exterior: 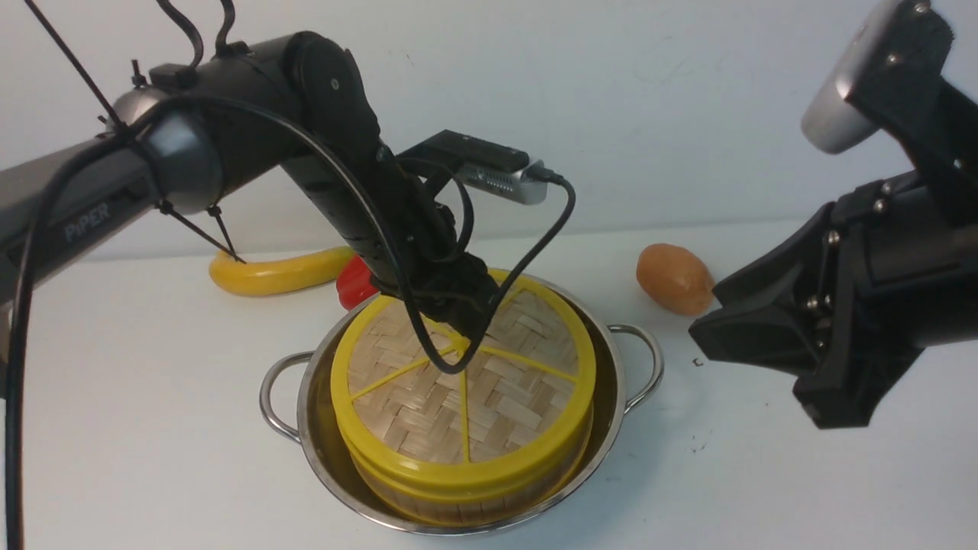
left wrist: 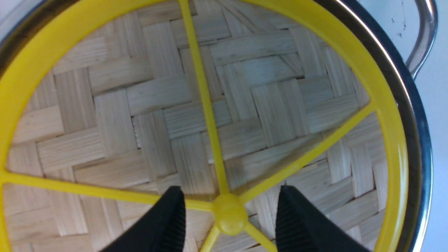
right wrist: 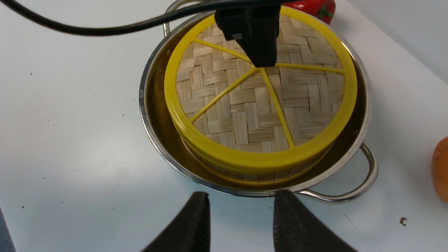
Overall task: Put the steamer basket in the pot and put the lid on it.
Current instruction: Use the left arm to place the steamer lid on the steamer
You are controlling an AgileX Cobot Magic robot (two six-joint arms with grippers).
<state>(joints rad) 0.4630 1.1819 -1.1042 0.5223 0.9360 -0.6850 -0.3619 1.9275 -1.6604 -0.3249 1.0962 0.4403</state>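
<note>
Two left gripper (left wrist: 229, 213) jaws stand open astride the light, stiff woven-bamboo lid's (exterior: 458, 382) small yellow knob (left wrist: 230, 213), its best hold

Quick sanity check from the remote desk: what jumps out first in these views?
The yellow-rimmed lid sits on the steamer basket inside the shiny pot at the table's centre. The left gripper hangs over the lid's centre knob, jaws apart on either side. The right gripper waits open, off to the pot's right.
</note>
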